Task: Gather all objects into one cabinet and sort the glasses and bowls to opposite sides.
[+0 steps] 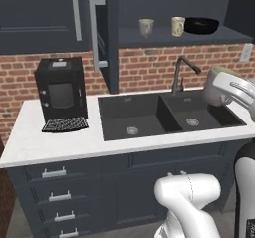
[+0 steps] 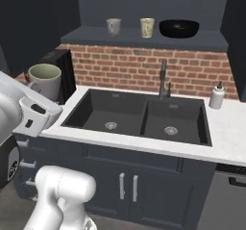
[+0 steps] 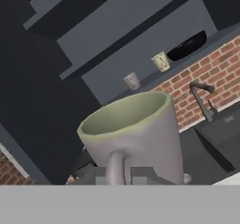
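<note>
Mugs: two on cabinet shelf [image 2: 144, 37], one black bowl [image 2: 178, 29], third mug [image 3: 136, 134] gripped by end effector [image 3: 124, 174]

No legible text, label, brand or number was present on any surface except the robot's body. Faint markings on the beige mug [image 1: 178, 26] were unreadable.

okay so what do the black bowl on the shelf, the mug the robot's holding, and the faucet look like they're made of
Black bowl: probably glazed ceramic or glass, since it is glossy, with a pale sheen along its rim. Held mug: looks like matte ceramic, pale grey outside, greenish inside, thick rim, no shine. Faucet: apparently dark brushed metal, slim with a dull highlight. All rendered, so these are guesses from looks.
</note>
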### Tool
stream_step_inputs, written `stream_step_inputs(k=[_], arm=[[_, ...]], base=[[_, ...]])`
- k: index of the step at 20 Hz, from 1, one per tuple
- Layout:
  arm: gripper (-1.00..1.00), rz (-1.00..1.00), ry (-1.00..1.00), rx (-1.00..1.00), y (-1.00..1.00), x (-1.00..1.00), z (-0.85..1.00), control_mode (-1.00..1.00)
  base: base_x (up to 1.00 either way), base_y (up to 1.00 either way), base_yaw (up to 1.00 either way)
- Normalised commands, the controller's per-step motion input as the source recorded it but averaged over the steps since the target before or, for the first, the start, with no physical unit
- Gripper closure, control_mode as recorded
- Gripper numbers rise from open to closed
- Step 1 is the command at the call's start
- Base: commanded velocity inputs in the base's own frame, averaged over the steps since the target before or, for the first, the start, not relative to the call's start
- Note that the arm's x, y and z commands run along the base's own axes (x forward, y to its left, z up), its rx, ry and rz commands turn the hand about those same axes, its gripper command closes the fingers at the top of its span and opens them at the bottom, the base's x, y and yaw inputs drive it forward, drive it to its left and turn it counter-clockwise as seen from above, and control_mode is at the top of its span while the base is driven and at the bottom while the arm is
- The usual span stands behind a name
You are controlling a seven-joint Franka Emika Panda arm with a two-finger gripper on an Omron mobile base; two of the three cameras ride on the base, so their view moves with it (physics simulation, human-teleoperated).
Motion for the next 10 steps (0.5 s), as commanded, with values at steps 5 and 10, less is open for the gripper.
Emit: stream_step_inputs(k=[5, 10], arm=[[1.0, 0.0, 0.0, 0.0, 0.0, 0.0, 0.0, 1.0], [1.0, 0.0, 0.0, 0.0, 0.0, 0.0, 0.0, 1.0]], base=[[0.43, -0.17, 0.01], [0.47, -0.19, 0.04]])
